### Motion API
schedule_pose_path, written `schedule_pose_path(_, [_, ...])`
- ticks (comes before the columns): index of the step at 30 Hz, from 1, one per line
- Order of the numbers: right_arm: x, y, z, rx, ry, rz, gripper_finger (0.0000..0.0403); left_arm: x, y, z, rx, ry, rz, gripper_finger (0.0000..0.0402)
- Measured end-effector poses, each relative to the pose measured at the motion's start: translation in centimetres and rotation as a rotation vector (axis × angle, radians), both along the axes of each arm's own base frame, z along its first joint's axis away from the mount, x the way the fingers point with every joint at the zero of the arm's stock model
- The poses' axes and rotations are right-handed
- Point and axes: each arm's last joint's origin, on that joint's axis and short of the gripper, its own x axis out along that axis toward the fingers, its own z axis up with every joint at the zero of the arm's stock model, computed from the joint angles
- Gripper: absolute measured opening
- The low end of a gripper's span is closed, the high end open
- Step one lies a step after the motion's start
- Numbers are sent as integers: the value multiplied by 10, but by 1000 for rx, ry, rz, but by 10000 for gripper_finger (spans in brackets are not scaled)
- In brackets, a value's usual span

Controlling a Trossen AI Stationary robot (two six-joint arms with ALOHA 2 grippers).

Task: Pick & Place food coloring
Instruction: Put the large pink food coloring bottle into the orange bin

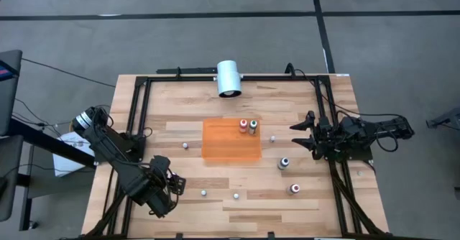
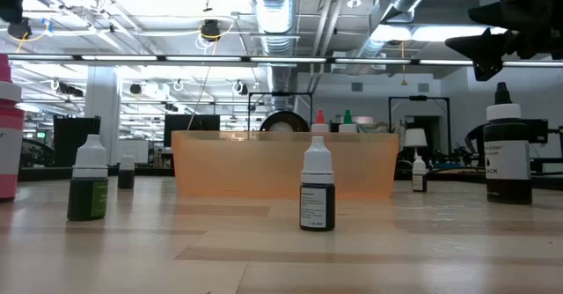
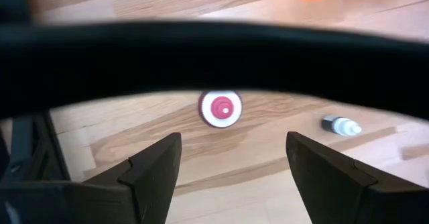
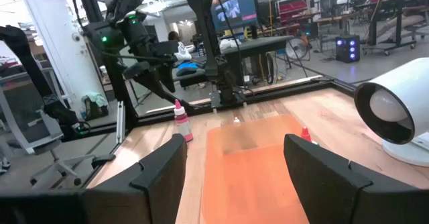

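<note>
Fingers of the right tool (image 1: 295, 136) stand spread, empty, above the light wooden bench (image 1: 302, 100), just beside the shallow orange plastic tray (image 1: 230, 148) holding two tiny food coloring bottles (image 1: 248, 126). Left tool (image 1: 180, 185) hovers spread too, near a small pale-capped bottle (image 1: 203, 193)

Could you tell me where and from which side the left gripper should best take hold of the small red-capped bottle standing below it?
Grip the small red-capped bottle across its round body, just under the cap, coming straight down from above. It stands upright on the wooden table with bare wood around it, so its sides look free. The left gripper already hangs open above it, beside the orange plastic tray.
</note>
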Motion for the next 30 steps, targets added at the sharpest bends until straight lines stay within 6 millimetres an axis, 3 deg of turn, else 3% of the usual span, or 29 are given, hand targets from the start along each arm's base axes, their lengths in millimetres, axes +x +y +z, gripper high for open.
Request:
schedule_pose_path(14, [0,0,0,8,0,0,240,10,2,-15,54,32,-18,261])
schedule_pose_path(24, [0,0,0,9,0,1,240,7,14,-51,57,84,74,261])
schedule_pose_path(30, [0,0,0,8,1,1,240,12,13,-69,-12,29,77,261])
